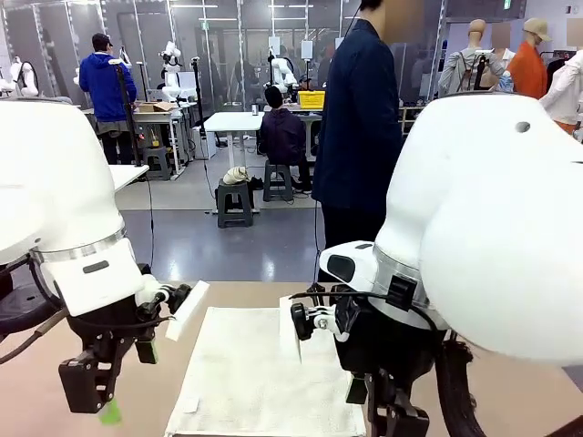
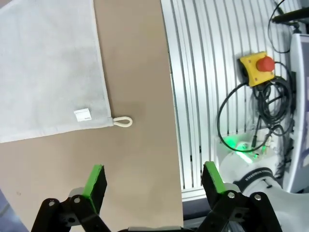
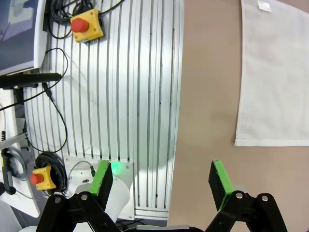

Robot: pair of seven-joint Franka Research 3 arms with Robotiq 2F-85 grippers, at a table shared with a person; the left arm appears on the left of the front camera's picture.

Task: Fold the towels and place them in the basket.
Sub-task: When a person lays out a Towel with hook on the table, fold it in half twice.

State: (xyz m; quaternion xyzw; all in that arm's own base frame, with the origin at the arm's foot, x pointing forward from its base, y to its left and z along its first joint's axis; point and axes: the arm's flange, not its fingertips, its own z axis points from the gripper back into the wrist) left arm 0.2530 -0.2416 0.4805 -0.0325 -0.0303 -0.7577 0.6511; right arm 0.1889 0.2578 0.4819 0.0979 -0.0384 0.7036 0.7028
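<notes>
- The left jaws stood wide apart with nothing between them, green pads [image 2: 96,186] pointing straight down over bare table [image 2: 140,164].
- The right jaws were just as wide and empty, pads [image 3: 219,183] aimed down at the table near its robot-side edge.
- In the left wrist view the white towel [image 2: 48,72] lay flat and unfolded at about 10 o'clock from the left jaws. Its closest corner, with a small hanging loop [image 2: 123,122] and a label [image 2: 82,114], sat near 11 o'clock and apart from the pads.
- In the right wrist view the same towel lay at about 1 o'clock from the right jaws, its other near corner close but not touched.
- In the front view the towel lay between the two arms, its near edge running 9 to 3 o'clock along the robot's side. I judged that its long axis ran 6 to 12 o'clock toward the person [image 1: 360,137], though the arms hid part of it.
- Neither arm was clearly nearer: each hung beside its own near corner, so a two-corner pinch looked the likely first fold.
- Both wrists were bent downward, the left at the towel's 7 o'clock and the right at its 5 o'clock.
</notes>
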